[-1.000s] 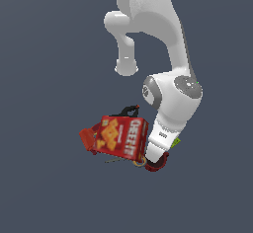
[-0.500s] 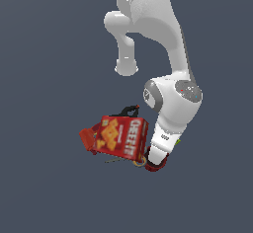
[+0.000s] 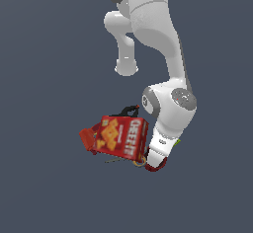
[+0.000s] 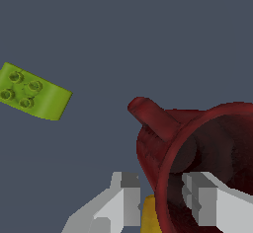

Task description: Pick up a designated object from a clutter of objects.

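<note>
Exterior view: arm [image 3: 168, 98] bent low over clutter at lower centre of frame. Cracker box [image 3: 120, 135] lies left of wrist; mug [image 3: 154, 166] only a dark red sliver under gripper [image 3: 156, 162], lower right of box. Scissors [image 3: 136, 162] peek out beside it.

Wrist view: mug [image 4: 197, 163] fills lower right, rim between fingers [image 4: 123, 202], one outside wall, one inside, gap not yet closed. Green block [image 4: 33, 97] upper left, well apart. Judgement: close squarely on wall away from handle [image 4: 150, 116], then lift straight.
</note>
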